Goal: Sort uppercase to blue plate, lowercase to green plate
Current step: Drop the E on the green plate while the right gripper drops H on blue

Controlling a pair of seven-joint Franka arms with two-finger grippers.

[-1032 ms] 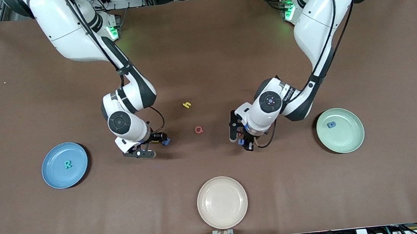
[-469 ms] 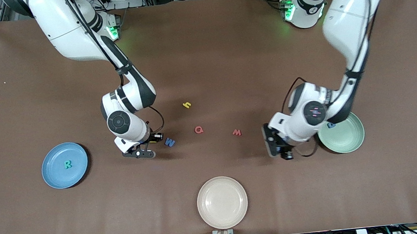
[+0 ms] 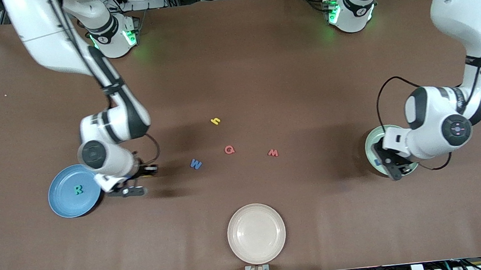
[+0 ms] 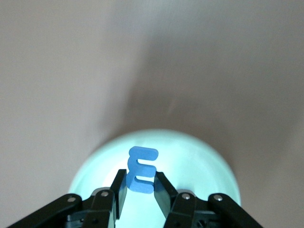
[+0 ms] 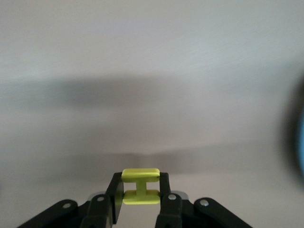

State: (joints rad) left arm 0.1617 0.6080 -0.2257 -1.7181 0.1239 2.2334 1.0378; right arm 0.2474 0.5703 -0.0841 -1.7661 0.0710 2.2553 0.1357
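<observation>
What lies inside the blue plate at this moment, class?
One teal-green R lies flat in the blue plate. The right gripper, shut on a yellow H, covers the plate's rim toward the table's middle, so anything under it cannot be seen.

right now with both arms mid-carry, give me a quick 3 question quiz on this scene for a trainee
1. True or false: the right gripper holds the yellow H.
2. Over which plate is the left gripper with its blue letter? A) cream plate B) green plate C) blue plate
3. Which letter lies on the blue plate?

Key: 1 true; 2 B; 3 the teal-green R.
</observation>
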